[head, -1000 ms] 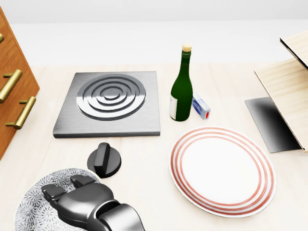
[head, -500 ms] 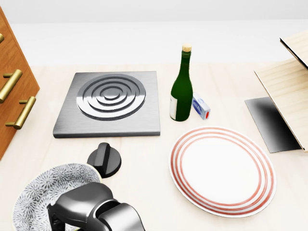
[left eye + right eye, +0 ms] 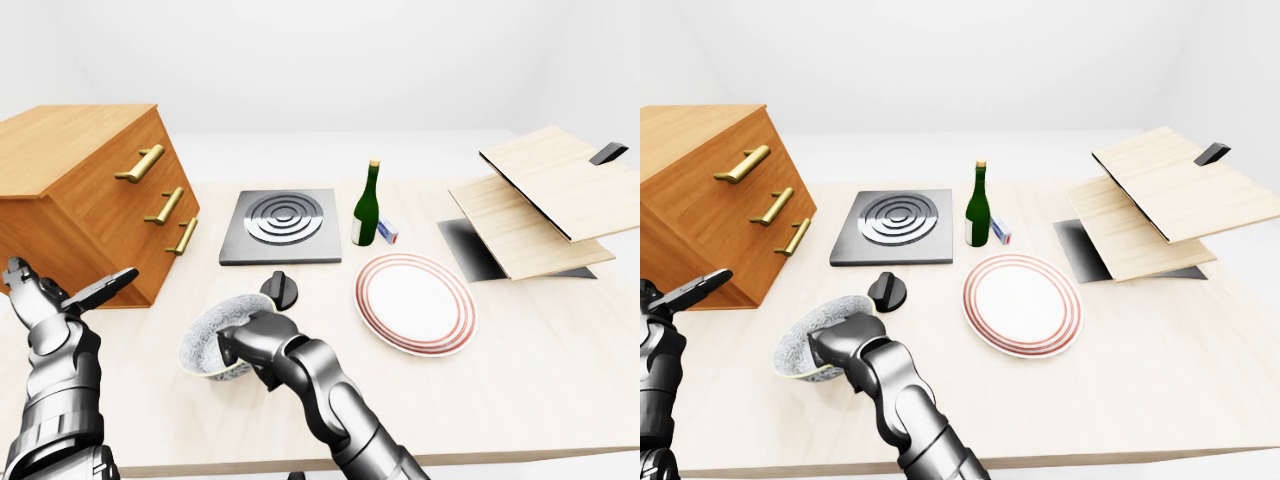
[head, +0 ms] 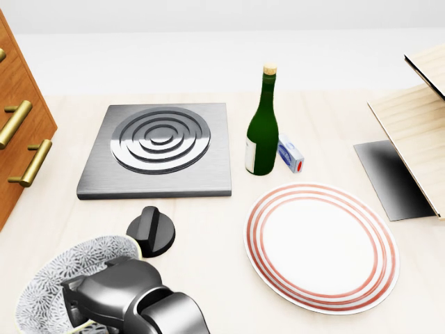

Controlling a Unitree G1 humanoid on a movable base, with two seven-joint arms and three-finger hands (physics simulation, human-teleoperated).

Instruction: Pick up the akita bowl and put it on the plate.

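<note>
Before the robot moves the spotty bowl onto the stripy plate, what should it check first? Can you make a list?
1. Right hand closed on the akita bowl rim: ok.
2. Bowl held level: not ok, it tilts.
3. Bowl lifted off the table: cannot tell.
4. Plate bare and ready: ok.
5. Black knob, close beside the bowl, out of the way: cannot tell.
6. Left hand open and far from the bowl, at the left-eye view's left: ok.
</note>
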